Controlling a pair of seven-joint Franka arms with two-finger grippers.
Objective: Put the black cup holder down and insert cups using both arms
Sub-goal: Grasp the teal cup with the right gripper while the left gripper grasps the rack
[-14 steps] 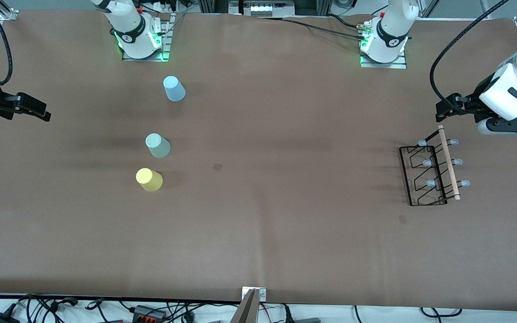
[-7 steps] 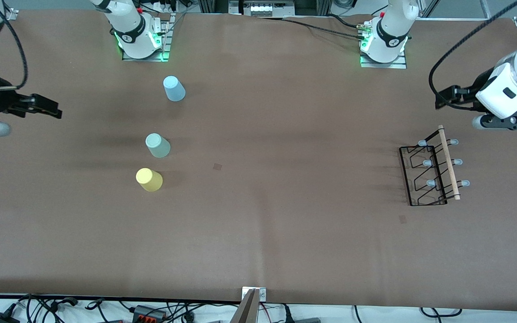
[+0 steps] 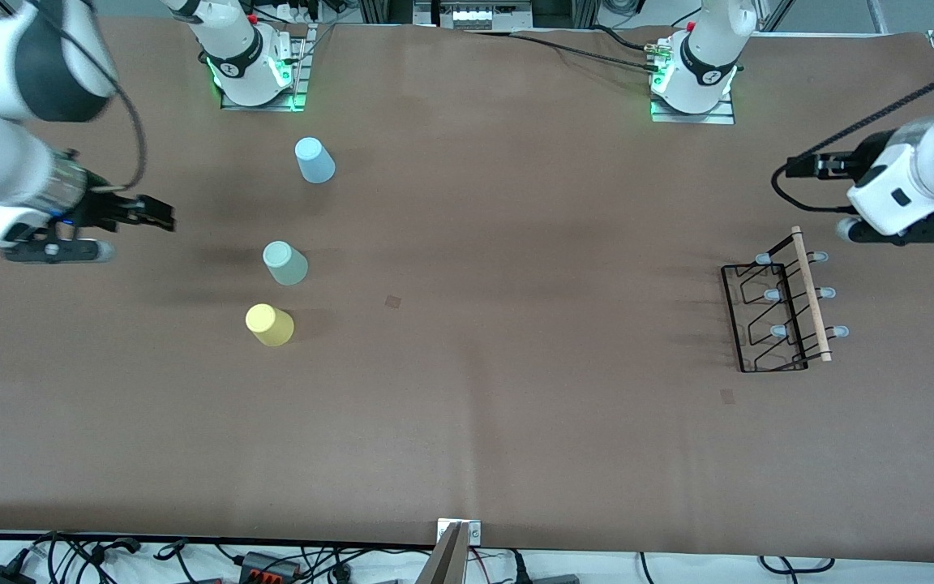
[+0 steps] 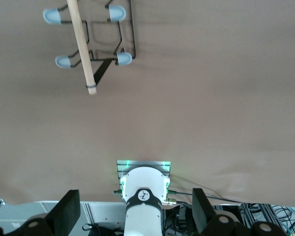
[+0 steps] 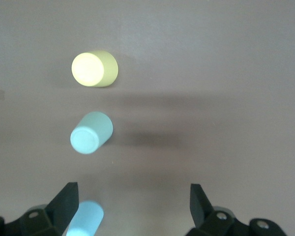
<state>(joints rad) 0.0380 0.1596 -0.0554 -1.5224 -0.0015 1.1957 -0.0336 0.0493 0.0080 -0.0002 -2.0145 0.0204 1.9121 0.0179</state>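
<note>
The black cup holder (image 3: 809,296) stands on the table near the left arm's end, wooden rod on top; part of it shows in the left wrist view (image 4: 81,44). The light blue cup (image 3: 314,160), mint green cup (image 3: 284,263) and yellow cup (image 3: 269,324) stand apart toward the right arm's end. They also show in the right wrist view: blue (image 5: 88,219), mint (image 5: 91,132), yellow (image 5: 94,69). My right gripper (image 3: 155,215) (image 5: 132,189) is open and empty over bare table beside the cups. My left gripper (image 3: 803,166) (image 4: 135,196) is open and empty, over the table beside the holder.
The two arm bases (image 3: 252,69) (image 3: 698,77) stand at the table's edge farthest from the front camera. Cables and a clamp (image 3: 455,551) lie along the edge nearest that camera. The brown table top (image 3: 516,243) spreads wide between cups and holder.
My right gripper has moved in from the table's end toward the cups. My left gripper has shifted a little toward the bases, away from the holder. Cups and holder have not moved.
</note>
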